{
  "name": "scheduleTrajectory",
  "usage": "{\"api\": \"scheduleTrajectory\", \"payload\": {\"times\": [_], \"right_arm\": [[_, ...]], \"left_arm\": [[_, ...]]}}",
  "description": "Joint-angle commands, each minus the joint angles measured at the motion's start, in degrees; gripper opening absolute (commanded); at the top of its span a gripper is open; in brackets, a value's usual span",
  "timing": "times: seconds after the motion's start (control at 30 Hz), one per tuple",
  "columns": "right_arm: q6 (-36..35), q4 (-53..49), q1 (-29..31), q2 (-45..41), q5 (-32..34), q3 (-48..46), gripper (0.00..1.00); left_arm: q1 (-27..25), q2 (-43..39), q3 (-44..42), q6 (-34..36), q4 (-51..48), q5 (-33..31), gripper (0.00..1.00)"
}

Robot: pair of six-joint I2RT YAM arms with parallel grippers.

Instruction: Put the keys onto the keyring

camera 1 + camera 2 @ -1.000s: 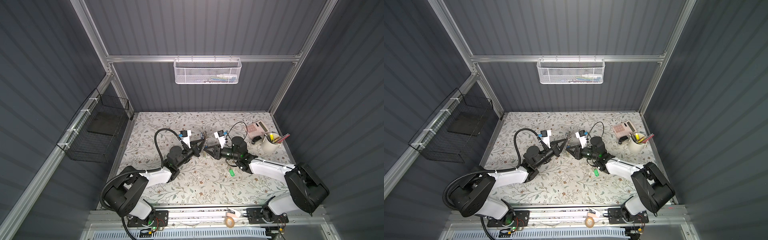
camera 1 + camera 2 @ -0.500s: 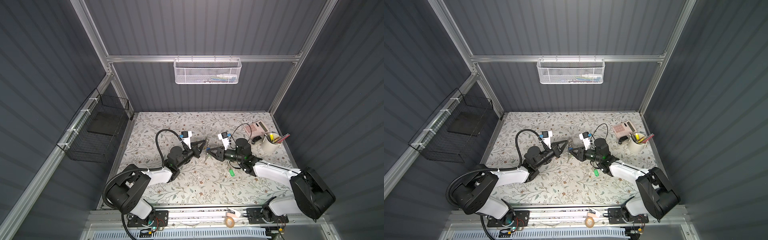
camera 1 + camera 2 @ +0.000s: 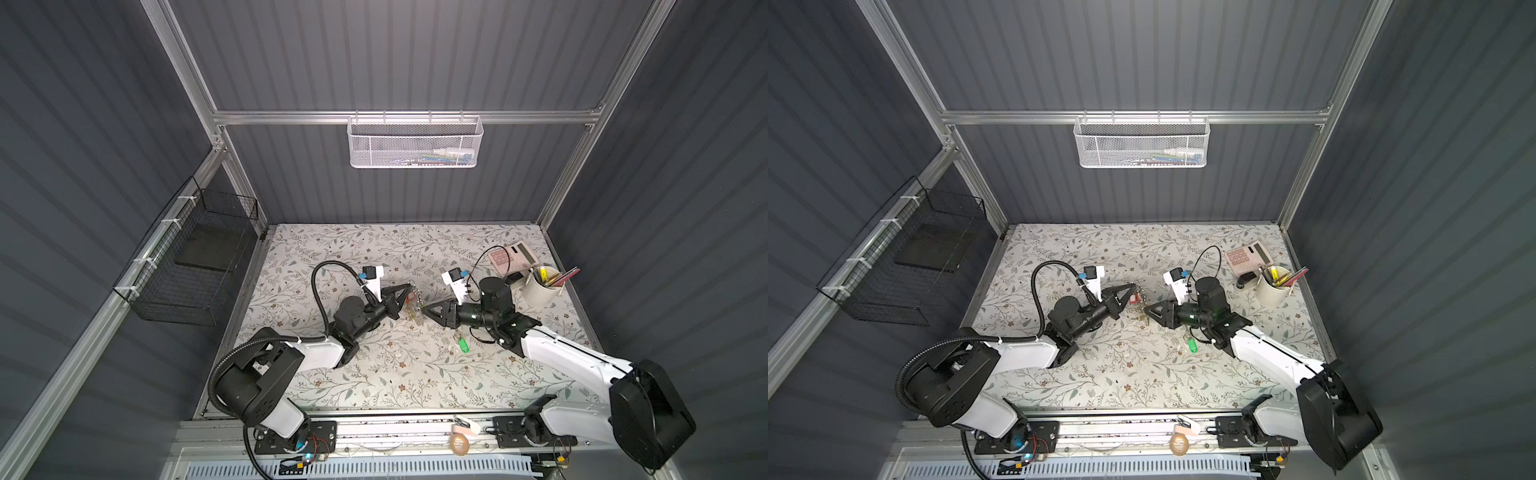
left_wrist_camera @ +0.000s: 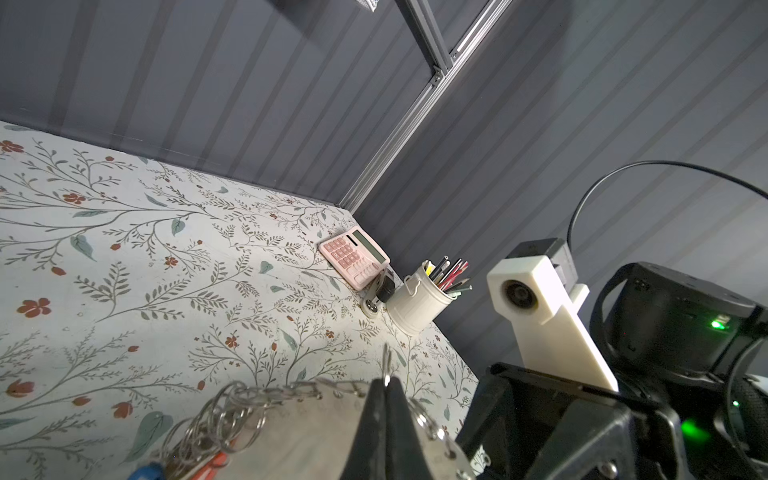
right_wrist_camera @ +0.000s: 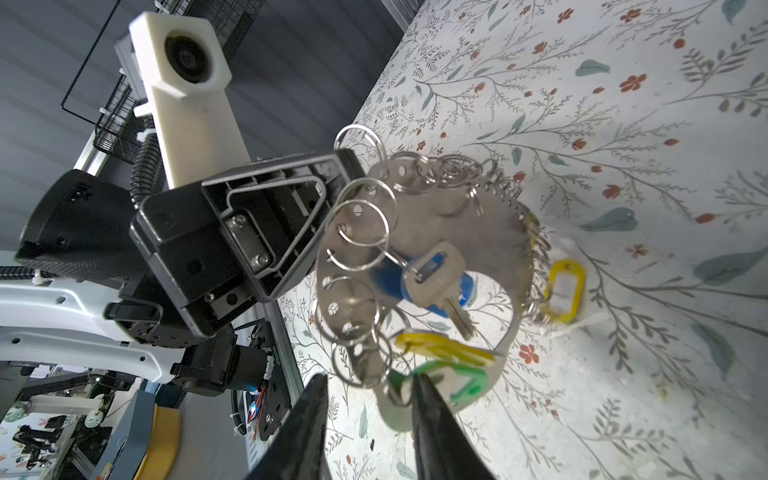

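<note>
The keyring [image 5: 490, 232] is clamped aloft by the left gripper [image 4: 386, 386], presented to the parted right gripper [image 5: 370, 378]; the keys [image 3: 463, 345] are seen hanging from it

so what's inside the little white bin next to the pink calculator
Pens and pencils stand in the white bin, their yellow, red and dark ends poking above the rim. Their lower parts and the bin's floor are hidden by its wall.
</note>
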Motion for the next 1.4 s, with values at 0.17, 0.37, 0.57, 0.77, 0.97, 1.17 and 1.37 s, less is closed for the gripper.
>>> {"api": "scheduleTrajectory", "payload": {"times": [0.17,0.37,0.57,0.77,0.97,1.17,1.37], "right_arm": [[-0.36,-5.03,-4.42,-5.80,0.31,0.03,0.42],[2.31,-10.17,-11.16,-12.57,2.81,-3.39,0.47],[0.75,-12.45,-11.73,-14.09,3.59,-4.66,0.46],[-0.45,-9.85,-9.77,-10.14,0.83,-2.26,0.43],[0.44,-8.05,-9.77,-8.61,2.36,-3.96,0.45],[0.32,-8.02,-9.78,-7.35,2.35,-4.16,0.46],[0.26,-9.13,-9.77,-5.07,3.93,-3.83,0.46]], "left_arm": [[0.26,0.04,-0.25,3.11,3.82,0.91,0.00],[0.26,-2.53,-0.58,7.36,-0.16,2.66,0.00],[0.26,-1.44,-2.31,8.13,3.73,5.55,0.00],[0.26,3.46,-2.88,5.11,11.88,10.02,0.00],[0.31,7.34,-4.64,6.14,17.33,8.88,0.00],[0.22,9.40,-4.73,6.81,17.83,8.44,0.00],[0.09,5.96,-4.21,10.96,7.70,4.13,0.00]]}}
